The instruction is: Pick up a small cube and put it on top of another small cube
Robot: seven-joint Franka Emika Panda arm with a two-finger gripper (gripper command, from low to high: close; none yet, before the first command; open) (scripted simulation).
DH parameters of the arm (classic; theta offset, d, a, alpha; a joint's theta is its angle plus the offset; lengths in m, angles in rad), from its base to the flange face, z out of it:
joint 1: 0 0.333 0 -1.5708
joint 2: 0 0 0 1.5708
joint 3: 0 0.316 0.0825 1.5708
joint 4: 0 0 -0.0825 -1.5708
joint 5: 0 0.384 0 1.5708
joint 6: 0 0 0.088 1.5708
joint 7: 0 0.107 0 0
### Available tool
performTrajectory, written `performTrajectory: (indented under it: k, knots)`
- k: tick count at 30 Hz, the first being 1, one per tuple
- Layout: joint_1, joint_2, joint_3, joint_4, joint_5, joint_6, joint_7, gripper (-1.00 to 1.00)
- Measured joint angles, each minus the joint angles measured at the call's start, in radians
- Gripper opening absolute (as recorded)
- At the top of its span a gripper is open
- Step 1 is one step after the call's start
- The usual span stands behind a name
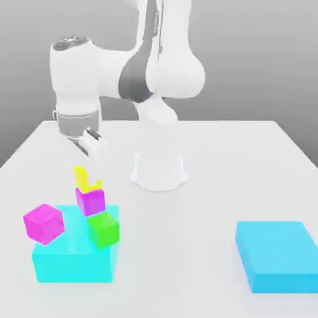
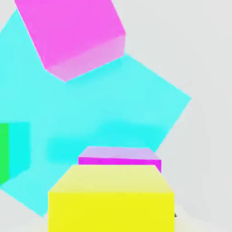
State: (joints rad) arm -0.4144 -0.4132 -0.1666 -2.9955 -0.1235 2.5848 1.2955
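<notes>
**Stacking looks nearly finished, with the release left to confirm**

Working from the largest thing down, we see the white Panda arm (image 1: 146,68) folded over the table (image 1: 205,155), its gripper (image 1: 89,144) poised above the cluster at the exterior view's left. Under that cluster lies a flat cyan block (image 1: 73,261); a second cyan block (image 1: 278,256) sits well apart at the exterior view's right. On the first block rest a bright pink-magenta cube (image 1: 43,223), a green cube (image 1: 103,229) and the violet-toned cube (image 1: 90,200). The small yellow cube (image 1: 84,179) sits on top of that violet cube, looking smeared and tilted, so we judge it not quite settled. The hand view puts the yellow cube just in front of the violet one. We cannot tell whether the fingers are apart or together. We judge the placing done; what remains is a clean withdrawal and a stack that holds.
</notes>
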Motion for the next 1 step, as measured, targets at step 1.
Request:
performTrajectory:
  k: [1]
  knots:
    - [0.000, 0.000, 0.000, 0.000, 0.000, 0.000, 0.000, 1.00]
